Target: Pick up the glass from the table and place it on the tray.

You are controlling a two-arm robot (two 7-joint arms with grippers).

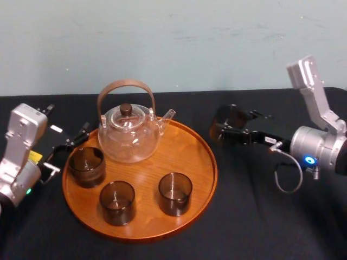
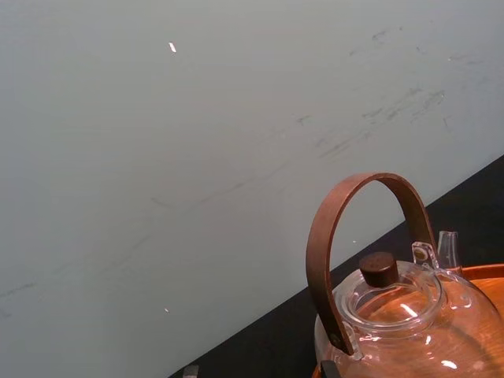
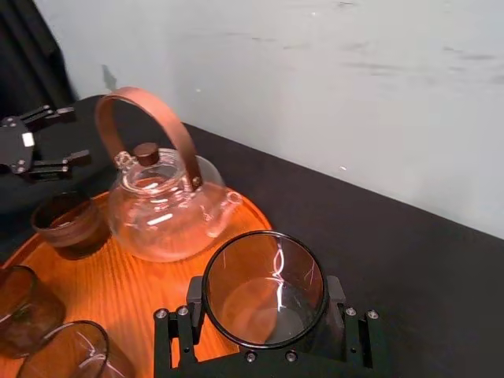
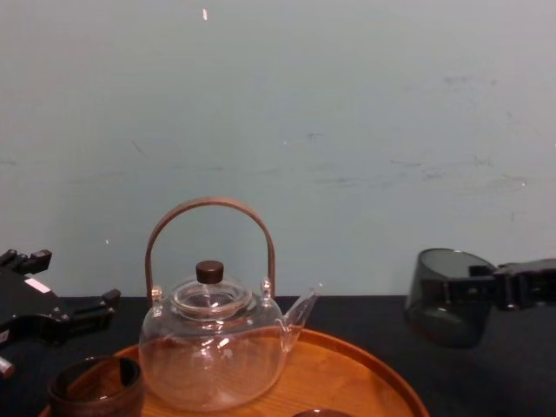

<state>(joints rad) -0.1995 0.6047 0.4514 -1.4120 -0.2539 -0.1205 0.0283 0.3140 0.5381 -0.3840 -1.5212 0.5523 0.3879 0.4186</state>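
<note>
My right gripper (image 1: pixel 234 130) is shut on a smoky dark glass (image 1: pixel 226 122), holding it in the air just right of the tray's far right rim. The right wrist view has this glass (image 3: pixel 264 287) clamped between the black fingers, mouth toward the camera. From the chest it hangs tilted (image 4: pixel 445 297) above the table (image 1: pixel 260 216). The round orange-brown tray (image 1: pixel 146 173) lies centre-left. My left gripper (image 1: pixel 69 150) stands open at the tray's left edge, beside a glass standing on the tray.
On the tray stand a clear glass teapot (image 1: pixel 129 132) with a brown arched handle and three smoky glasses (image 1: pixel 86 166) (image 1: pixel 117 202) (image 1: pixel 175 193). Bare tray wood lies right of the teapot. A pale wall closes the back.
</note>
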